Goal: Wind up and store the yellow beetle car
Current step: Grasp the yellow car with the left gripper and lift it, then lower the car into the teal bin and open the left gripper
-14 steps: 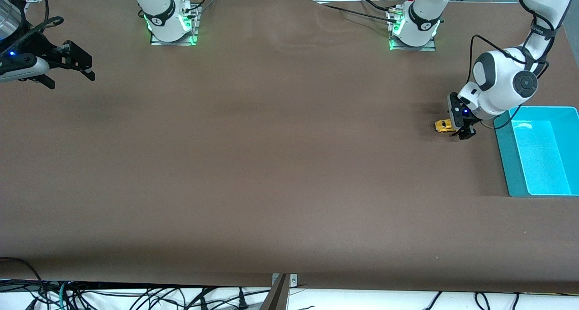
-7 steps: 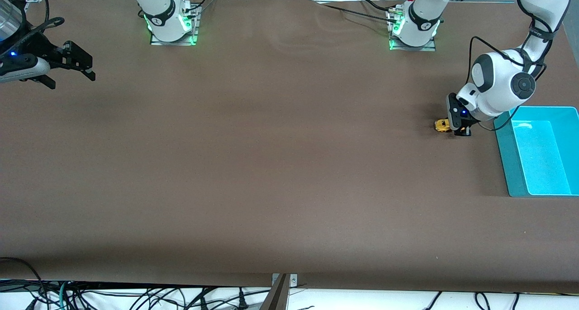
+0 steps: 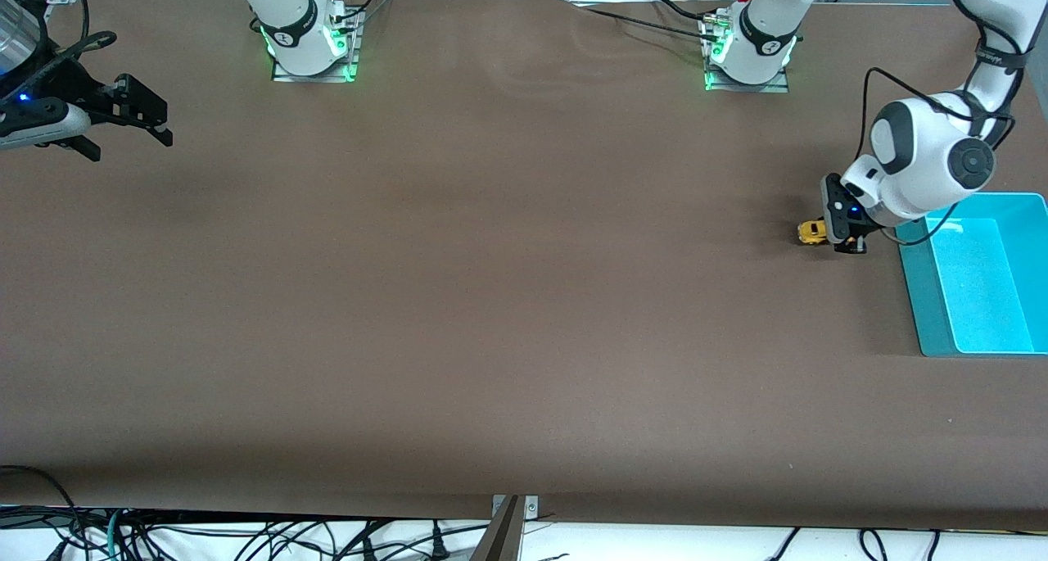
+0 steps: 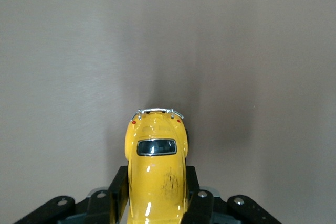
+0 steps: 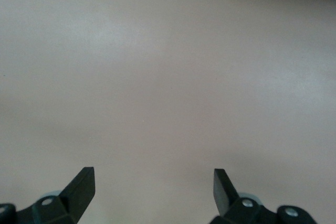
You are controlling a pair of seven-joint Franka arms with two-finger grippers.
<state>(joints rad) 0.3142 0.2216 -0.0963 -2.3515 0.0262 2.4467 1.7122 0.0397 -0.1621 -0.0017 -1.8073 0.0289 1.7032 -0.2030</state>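
The yellow beetle car is held just above the table surface near the left arm's end, beside the teal bin. My left gripper is low over the table and shut on the car's sides. In the left wrist view the car fills the space between the black fingers, its rounded end with a dark window pointing away from the gripper. My right gripper waits at the right arm's end of the table, open and empty; the right wrist view shows it over bare table.
An empty teal bin stands at the left arm's end of the table, close beside the car and slightly nearer the front camera. Brown table surface stretches between the two grippers. Both arm bases stand along the table's back edge.
My left gripper closed on the car and then moved a little toward the teal bin. The right arm has not moved.
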